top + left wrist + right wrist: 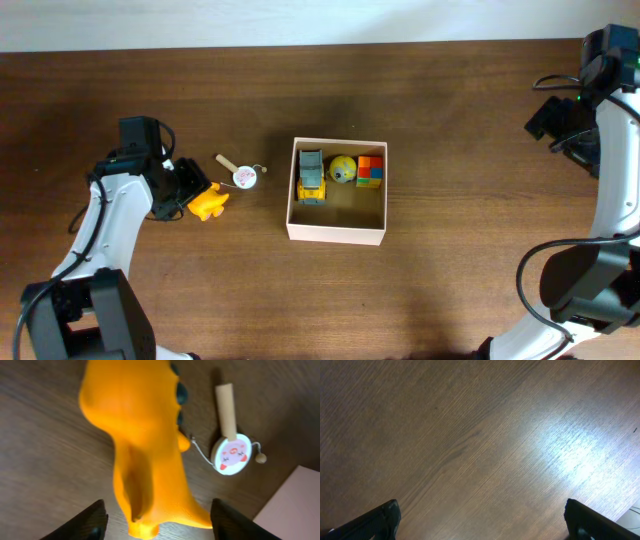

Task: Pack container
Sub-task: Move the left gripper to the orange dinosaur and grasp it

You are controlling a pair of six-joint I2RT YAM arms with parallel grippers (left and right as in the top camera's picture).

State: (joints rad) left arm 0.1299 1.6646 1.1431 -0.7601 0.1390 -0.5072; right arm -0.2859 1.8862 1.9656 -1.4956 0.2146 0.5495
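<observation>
Step in hand, as I read it: pickup of the orange rubber animal toy (145, 445), next item for the square white-walled cardboard container (336, 232), which sat mid-table, well apart from it. Your left gripper (157, 517) straddled the toy with its fingers (95, 522) spread and a gap on either side, nothing pinched yet. Next move probably called for: drop lower, close across the body, lift, carry over the container wall. Your right gripper (480, 520) hung over the brown wooden table (470, 435), fingers wide apart, holding nothing.

Count:
- One container.
- Three toys inside:
  - one grey-and-yellow truck (311, 176)
  - one yellow ball (343, 169)
  - one multicoloured block cube (370, 171)
- Two toys outside:
  - the orange toy
  - one wooden-handled pig-face pellet drum (231, 452)
</observation>
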